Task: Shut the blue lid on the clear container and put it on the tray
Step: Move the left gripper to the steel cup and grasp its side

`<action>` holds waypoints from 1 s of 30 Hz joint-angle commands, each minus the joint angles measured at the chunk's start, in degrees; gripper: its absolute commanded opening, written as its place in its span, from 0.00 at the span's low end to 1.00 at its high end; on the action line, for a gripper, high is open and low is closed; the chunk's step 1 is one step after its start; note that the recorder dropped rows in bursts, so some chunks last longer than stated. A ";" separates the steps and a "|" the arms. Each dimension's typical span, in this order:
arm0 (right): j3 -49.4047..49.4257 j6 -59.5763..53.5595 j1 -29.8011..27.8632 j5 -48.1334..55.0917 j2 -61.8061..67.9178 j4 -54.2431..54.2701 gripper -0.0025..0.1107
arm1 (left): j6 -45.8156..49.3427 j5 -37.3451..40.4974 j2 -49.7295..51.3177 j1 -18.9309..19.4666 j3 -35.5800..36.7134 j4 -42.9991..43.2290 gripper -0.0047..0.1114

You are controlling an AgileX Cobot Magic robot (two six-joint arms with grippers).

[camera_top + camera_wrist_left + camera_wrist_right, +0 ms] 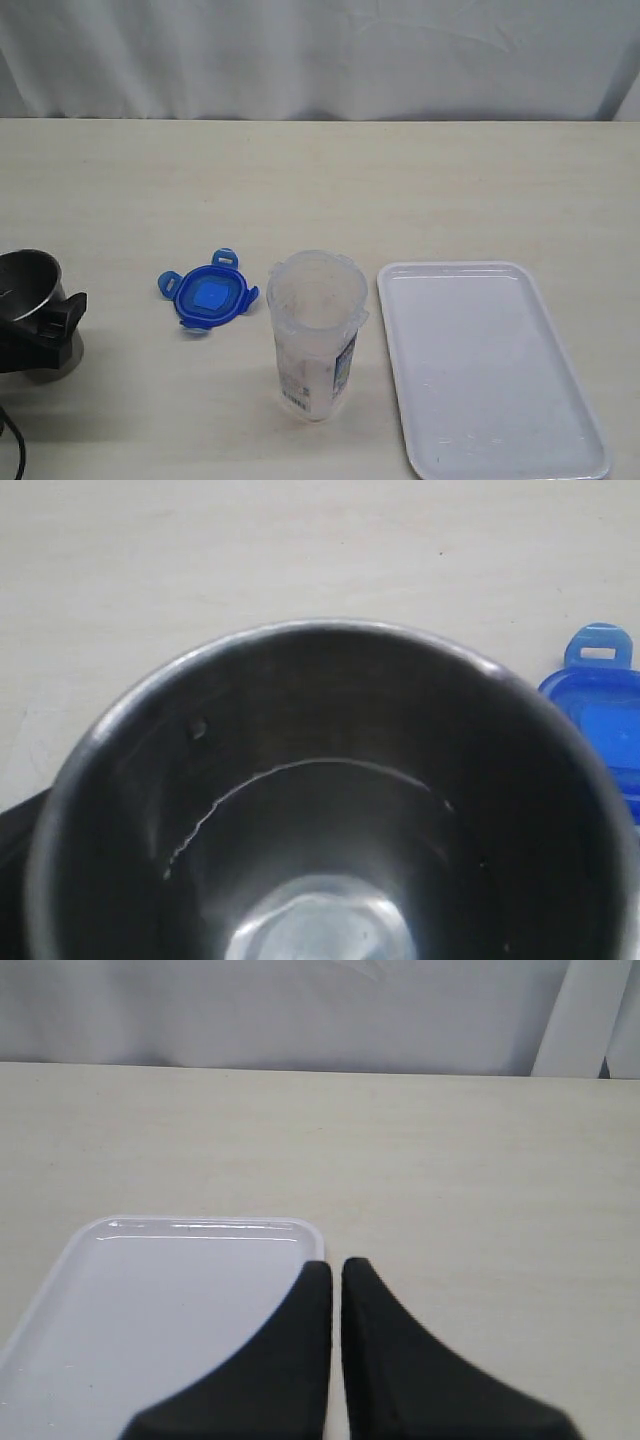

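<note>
Right pincer (336, 1275) pressed together, empty; left pincer (45, 330) straddles steel cup (25, 280), grip unclear. Blue lid (208, 295) lies at nine o'clock of clear container (315, 340), tray (490, 360) at three. Risk: off-centre press tips container.

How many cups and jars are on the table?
2. A steel cup at the left edge, and a clear container in the middle, between the lid and the tray. None seems hidden.
</note>
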 commanded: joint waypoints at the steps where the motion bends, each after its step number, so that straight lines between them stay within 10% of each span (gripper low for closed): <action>1: 0.20 -0.15 0.06 -0.16 -0.23 0.02 0.06 | -0.01 0.40 0.05 0.18 -2.17 3.41 0.94; 30: 0.20 -0.15 0.06 -0.16 -0.23 0.02 0.06 | -0.61 -1.40 0.05 0.18 -4.65 3.41 0.94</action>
